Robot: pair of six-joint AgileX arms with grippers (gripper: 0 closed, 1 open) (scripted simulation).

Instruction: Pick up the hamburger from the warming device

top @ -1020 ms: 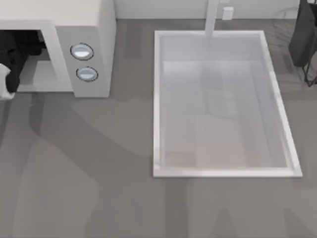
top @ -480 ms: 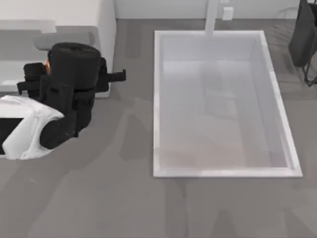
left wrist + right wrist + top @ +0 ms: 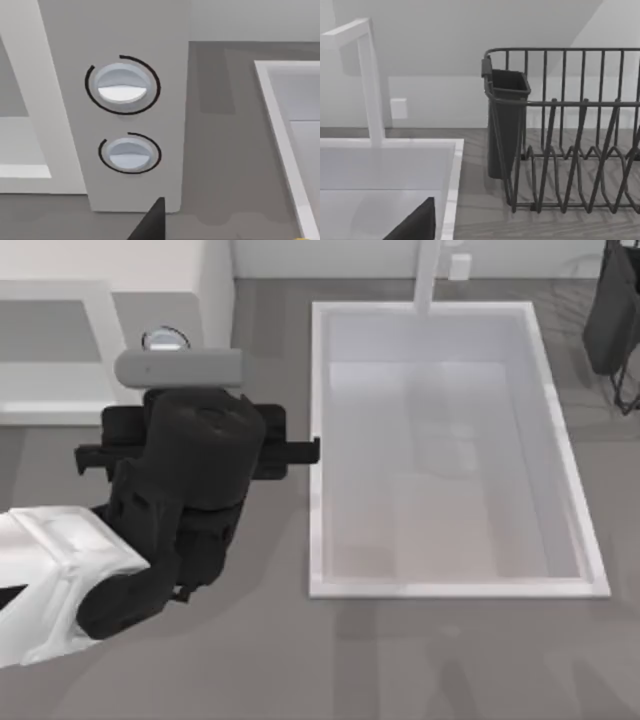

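Our left arm (image 3: pixel 180 500) hangs over the desk (image 3: pixel 250 660) between warming device (image 3: pixel 170 300) and sink (image 3: pixel 560 450). Left pincer state: can't tell. Hamburger location: can't tell either.

Grey counter (image 3: pixel 250 660) — microwave (image 3: pixel 215 300) (white), sink (image 3: pixel 318 440), rack (image 3: pixel 570 150).

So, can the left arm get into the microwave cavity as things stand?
Probably yes: the left arm hovers by the microwave, before its knobs, and the cavity beside them stands open, nothing between.
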